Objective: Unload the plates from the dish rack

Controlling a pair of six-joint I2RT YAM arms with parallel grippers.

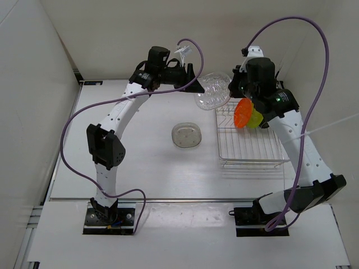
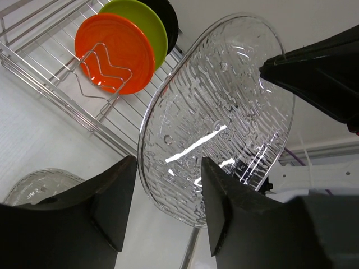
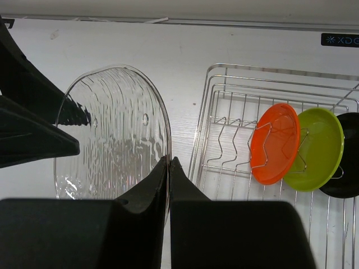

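My right gripper (image 3: pixel 169 159) is shut on the rim of the clear plate (image 3: pixel 112 129) and holds it upright, off the left end of the dish rack (image 3: pixel 224 89). My left gripper (image 2: pixel 168 162) is open, its fingers on either side of that plate's (image 2: pixel 219 106) lower rim, closing on it. In the top view the plate (image 1: pixel 213 91) hangs between the left gripper (image 1: pixel 196 84) and the right gripper (image 1: pixel 231 89). The orange plate (image 3: pixel 275 143), lime green plate (image 3: pixel 317 148) and black plate (image 3: pixel 345 162) stand in the rack.
A second clear dish (image 1: pixel 187 135) lies flat on the table left of the rack (image 1: pixel 247 151). White walls close in at the back and left. The rack's near half holds no plates.
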